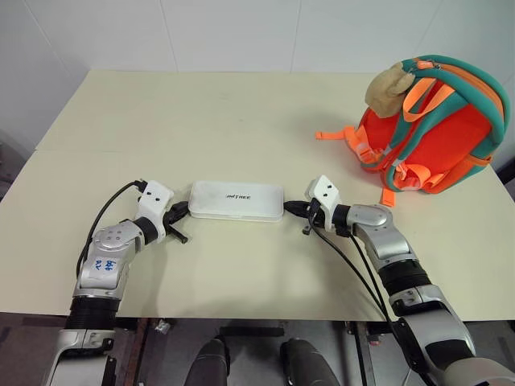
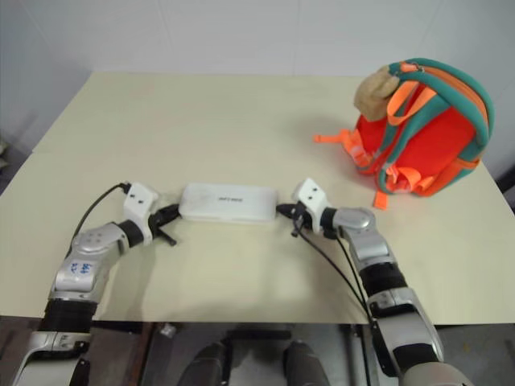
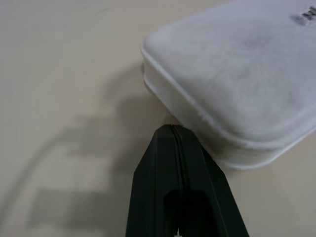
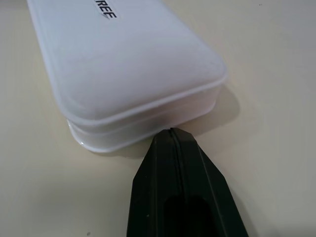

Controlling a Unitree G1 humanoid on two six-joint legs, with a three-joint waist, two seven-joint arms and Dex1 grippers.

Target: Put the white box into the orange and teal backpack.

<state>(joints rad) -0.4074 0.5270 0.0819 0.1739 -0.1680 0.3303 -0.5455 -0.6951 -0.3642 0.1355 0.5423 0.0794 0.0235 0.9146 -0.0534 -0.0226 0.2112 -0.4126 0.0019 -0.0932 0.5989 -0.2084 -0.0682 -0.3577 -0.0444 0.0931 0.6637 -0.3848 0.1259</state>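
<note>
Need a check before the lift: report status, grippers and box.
Left gripper and right gripper shut, tips at opposite ends of white box. Box flat on table. Backpack upright, far right. Path clear.

Head pair overlooks table [image 1: 241, 104]; wrist cams close, apparently at opposite box [image 4: 133, 59] ends.

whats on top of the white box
Nothing rests on the white box; its lid shows only small dark lettering. It lies flat on the table, so whatever is inside or beneath it is hidden. A shut pincer sits at each end.
</note>
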